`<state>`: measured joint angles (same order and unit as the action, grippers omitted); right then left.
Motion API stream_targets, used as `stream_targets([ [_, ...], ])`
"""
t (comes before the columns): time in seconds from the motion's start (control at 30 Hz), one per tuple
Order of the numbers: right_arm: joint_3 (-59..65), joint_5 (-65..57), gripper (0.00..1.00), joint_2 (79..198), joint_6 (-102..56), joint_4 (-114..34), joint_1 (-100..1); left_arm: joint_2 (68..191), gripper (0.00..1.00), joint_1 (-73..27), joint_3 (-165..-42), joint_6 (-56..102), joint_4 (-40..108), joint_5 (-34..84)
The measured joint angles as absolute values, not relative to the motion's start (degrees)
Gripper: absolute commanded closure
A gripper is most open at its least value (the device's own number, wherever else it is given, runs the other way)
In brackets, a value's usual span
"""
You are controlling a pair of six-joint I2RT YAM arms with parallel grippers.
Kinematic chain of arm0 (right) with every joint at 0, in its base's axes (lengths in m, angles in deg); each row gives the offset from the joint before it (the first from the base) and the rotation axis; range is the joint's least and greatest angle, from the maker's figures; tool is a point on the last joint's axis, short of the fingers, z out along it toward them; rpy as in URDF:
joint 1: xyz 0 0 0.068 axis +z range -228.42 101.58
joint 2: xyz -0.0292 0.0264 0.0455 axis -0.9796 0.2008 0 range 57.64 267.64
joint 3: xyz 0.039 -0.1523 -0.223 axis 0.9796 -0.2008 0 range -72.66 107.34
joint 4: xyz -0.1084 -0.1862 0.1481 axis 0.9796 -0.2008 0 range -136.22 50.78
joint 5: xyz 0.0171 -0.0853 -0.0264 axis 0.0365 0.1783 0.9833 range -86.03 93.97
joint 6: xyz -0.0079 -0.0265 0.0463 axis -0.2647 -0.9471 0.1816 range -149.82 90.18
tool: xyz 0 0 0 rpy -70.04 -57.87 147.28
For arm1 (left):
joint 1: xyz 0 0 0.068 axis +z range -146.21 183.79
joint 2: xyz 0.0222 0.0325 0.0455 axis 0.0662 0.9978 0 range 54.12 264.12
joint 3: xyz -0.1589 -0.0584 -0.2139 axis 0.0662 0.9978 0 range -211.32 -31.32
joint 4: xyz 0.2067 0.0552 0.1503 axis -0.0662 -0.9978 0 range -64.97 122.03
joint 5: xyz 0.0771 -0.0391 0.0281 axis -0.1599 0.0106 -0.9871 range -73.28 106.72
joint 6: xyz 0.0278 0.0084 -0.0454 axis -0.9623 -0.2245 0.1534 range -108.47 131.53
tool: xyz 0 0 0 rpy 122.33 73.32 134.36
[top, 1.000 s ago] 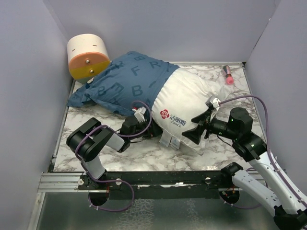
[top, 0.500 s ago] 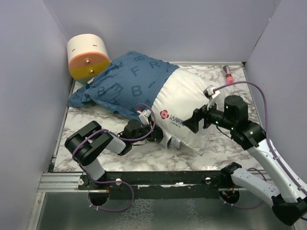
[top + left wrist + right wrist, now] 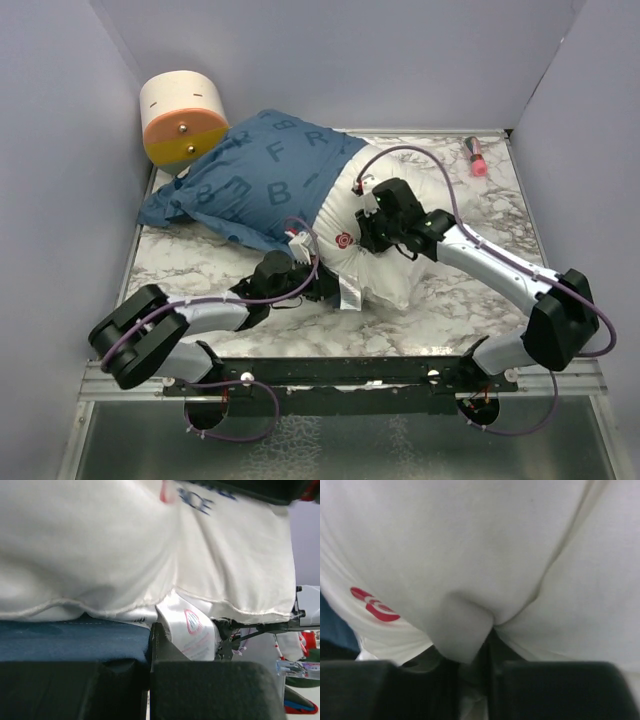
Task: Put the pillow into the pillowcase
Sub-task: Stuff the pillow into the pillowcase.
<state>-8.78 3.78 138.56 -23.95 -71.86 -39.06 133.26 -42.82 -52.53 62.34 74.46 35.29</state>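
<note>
**Pillow half sheathed, both pincers closed at its bare end**

The pillow (image 3: 392, 282) lies across the middle of the marble surface (image 3: 200, 272). Its left part sits inside the pillowcase (image 3: 265, 175), while the plump white right part sticks out of the sack's mouth. A red printed logo (image 3: 345, 240) shows just past the blue hem.

The left pincer (image 3: 320, 285) is held above the surface at the near side of that mouth. In the left wrist view its fingers are pressed together, with blue cloth just to their left and a shiny sewn-in tag (image 3: 192, 630) just above. Whether any cloth is caught between them I cannot tell.

The right pincer (image 3: 364, 233) reaches in from the right onto the top of the bare pillow, beside the logo. Its wrist view shows the fingers clenched on a tuck of white fabric that dips between them.

A cream-and-orange drum (image 3: 183, 117) stands in the far left corner, touching the pillowcase, and a small pink object (image 3: 475, 157) lies at the far right edge, well apart from everything else.
</note>
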Motion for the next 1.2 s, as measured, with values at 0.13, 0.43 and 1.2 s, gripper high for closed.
stream_targets([
  [0.13, -8.83, 1.97, 0.99, 141.97, -21.37, -63.69, -39.09, 125.69, 1.00, -43.25, -52.53, 60.96, 66.62, 32.51],
  [0.43, 2.52, -2.21, 0.99, 149.90, -10.18, -45.74, -39.55, 116.08, 1.00, -44.37, -54.45, 60.41, 60.71, 28.31],
  [1.2, -32.54, 3.41, 0.99, 124.90, -1.72, -15.93, -37.64, 126.59, 1.00, -59.06, -71.33, 61.90, 60.32, 30.19],
])
